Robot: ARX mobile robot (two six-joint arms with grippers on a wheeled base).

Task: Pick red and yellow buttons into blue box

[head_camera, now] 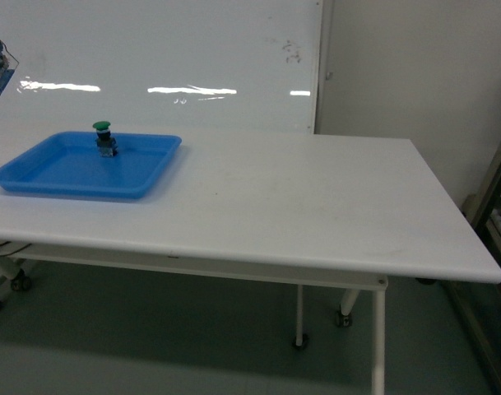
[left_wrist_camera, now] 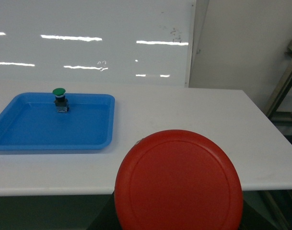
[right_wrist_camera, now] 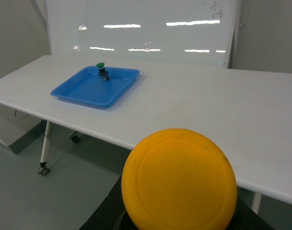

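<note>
Counter (head_camera: 316,206) first: a long white top on castered legs, set against a glossy white wall panel (head_camera: 151,58), bare over most of its surface in the head view. No deep blue box shows in any of the three views, so where the drop-off stands cannot be told from here.

Shallow blue tray (head_camera: 61,169) lies at the left end of the counter, near the wall. Green-capped button (head_camera: 102,127) stands upright on its block base at the tray's far edge, alone. It is not wanted for the task; my judgement is that it was left on purpose.

Red button (left_wrist_camera: 179,182) fills the lower part of the left wrist view, cap face-on to the lens, off the near edge of the counter. Yellow button (right_wrist_camera: 179,179) sits the same way in the right wrist view. Each cap hides most of the pincer behind it. Fingers are only partly visible, so I cannot tell directly how either pincer stands; the buttons hanging clear of any support suggests each is gripped by its base, cap toward the camera.

Neither arm appears in the head view. Judged step: both buttons lifted, carry to the box outstanding. Nothing on the counter blocks a move; the unseen box is the open question.
</note>
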